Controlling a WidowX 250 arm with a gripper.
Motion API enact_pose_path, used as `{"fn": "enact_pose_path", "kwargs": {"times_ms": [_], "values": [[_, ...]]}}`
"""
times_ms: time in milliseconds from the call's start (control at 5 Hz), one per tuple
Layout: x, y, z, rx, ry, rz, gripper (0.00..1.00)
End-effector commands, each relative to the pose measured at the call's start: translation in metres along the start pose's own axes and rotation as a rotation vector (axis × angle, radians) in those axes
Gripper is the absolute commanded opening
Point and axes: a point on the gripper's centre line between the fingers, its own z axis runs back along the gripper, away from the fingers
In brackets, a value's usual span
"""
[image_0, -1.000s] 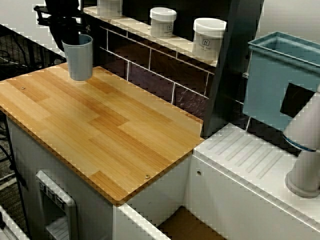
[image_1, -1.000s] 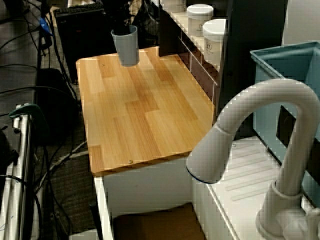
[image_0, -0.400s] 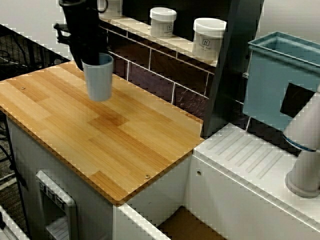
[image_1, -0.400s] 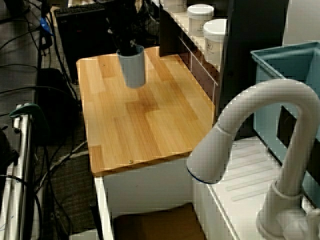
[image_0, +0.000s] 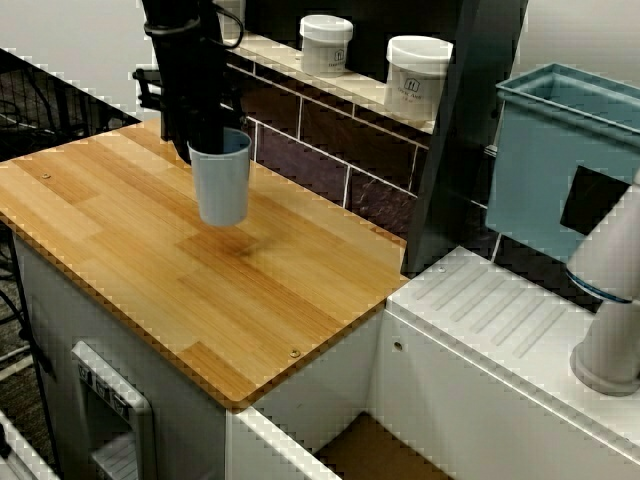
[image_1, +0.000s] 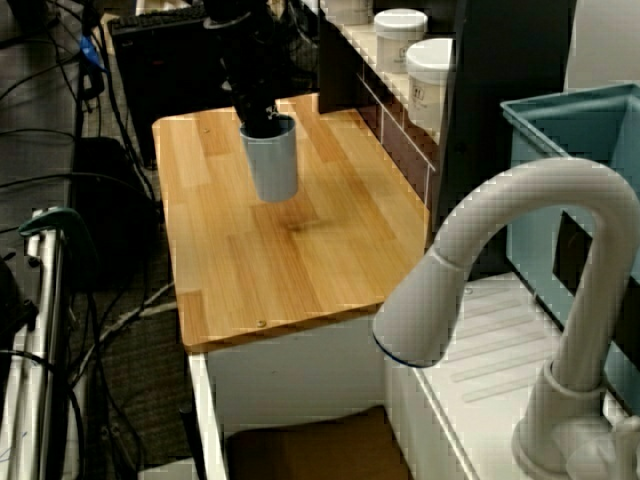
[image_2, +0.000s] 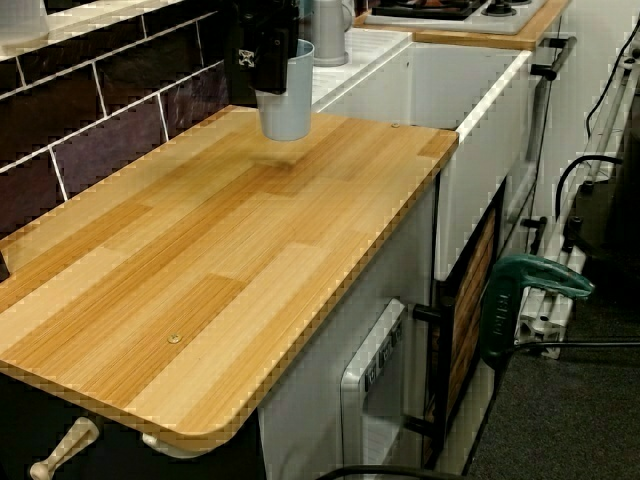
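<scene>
A grey-blue cup (image_0: 222, 182) hangs upright just above the wooden counter (image_0: 150, 250), with a faint shadow under it. My black gripper (image_0: 205, 135) comes down from above and is shut on the cup's rim, one finger inside it. From the faucet end, the cup (image_1: 273, 168) and gripper (image_1: 262, 122) are over the counter's far half, near the tiled back wall. Looking along the counter, the cup (image_2: 287, 98) hangs below the gripper (image_2: 272, 62) toward the sink end.
Three white jars (image_0: 325, 43) (image_0: 417, 75) stand on the ledge behind the counter. A blue bin (image_0: 560, 160) and a white faucet (image_1: 520, 290) stand by the ribbed drainboard (image_0: 500, 310) to the right. Cables (image_1: 60, 250) lie on the floor beyond the counter's edge.
The gripper has carried the cup from the counter's back left corner to the right along the back wall, toward the counter's middle. Nothing else moved.
</scene>
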Motion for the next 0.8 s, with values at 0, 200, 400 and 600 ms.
{"fn": "enact_pose_path", "kwargs": {"times_ms": [0, 200, 400, 600], "values": [[-0.0124, -0.0014, -0.0001, 0.0, -0.019, -0.028, 0.0], [-0.0144, -0.0011, -0.0075, 0.003, -0.01, -0.026, 0.0], [-0.0164, -0.0017, -0.0092, 0.008, 0.002, -0.026, 0.57], [-0.0223, -0.0012, -0.0063, 0.01, 0.009, -0.035, 1.0]]}}
